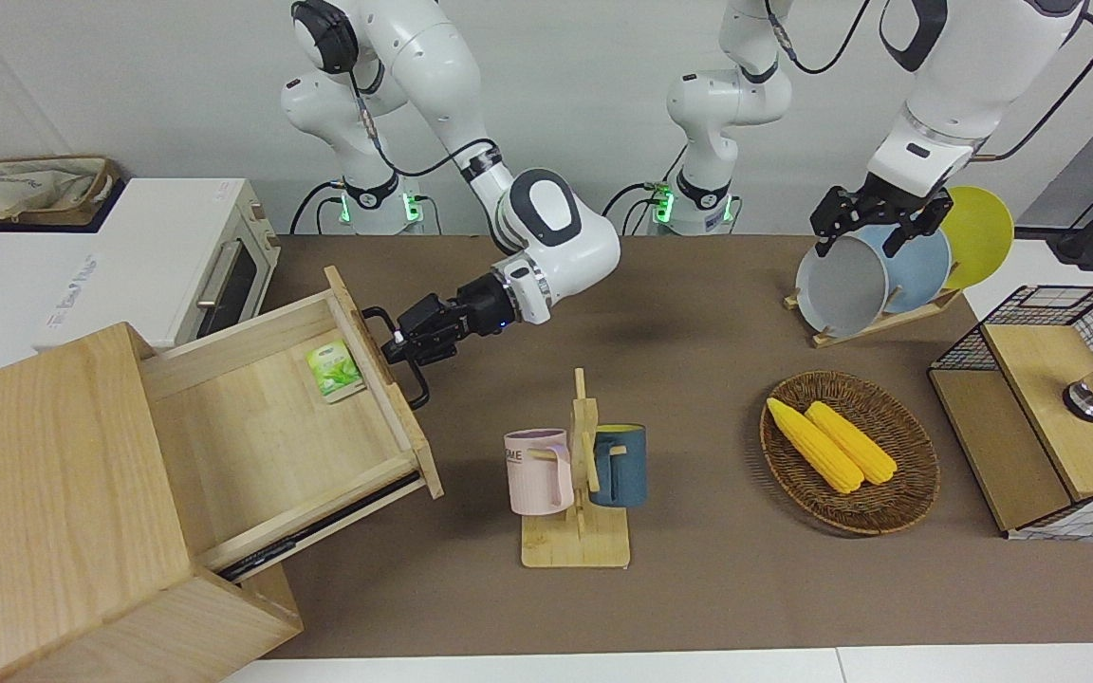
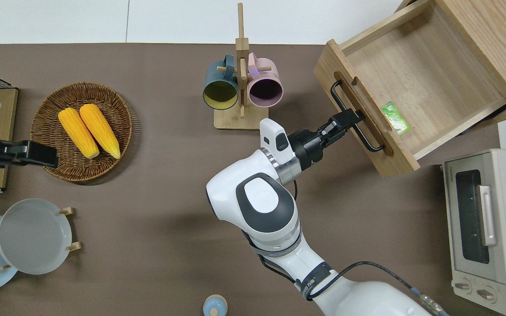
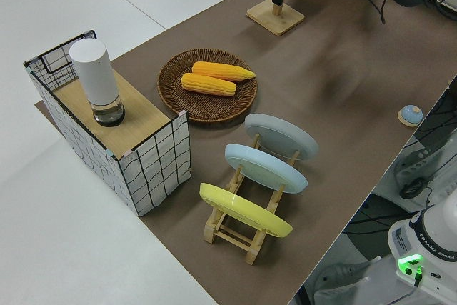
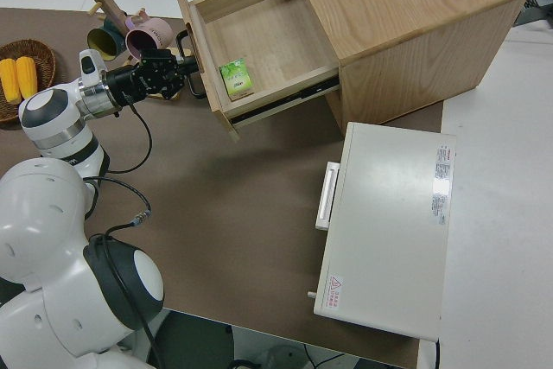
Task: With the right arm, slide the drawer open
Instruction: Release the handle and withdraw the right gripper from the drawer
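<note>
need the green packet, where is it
In the open drawer, the green packet lies against its front panel, close to the handle the right tool grips.

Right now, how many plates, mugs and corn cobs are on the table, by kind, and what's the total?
Plates: 3, one grey, one blue, one yellow, all in the rack.
Mugs: 2, pink and dark blue, on the stand.
Corn cobs: 2, in the basket.
Total: 7
</note>
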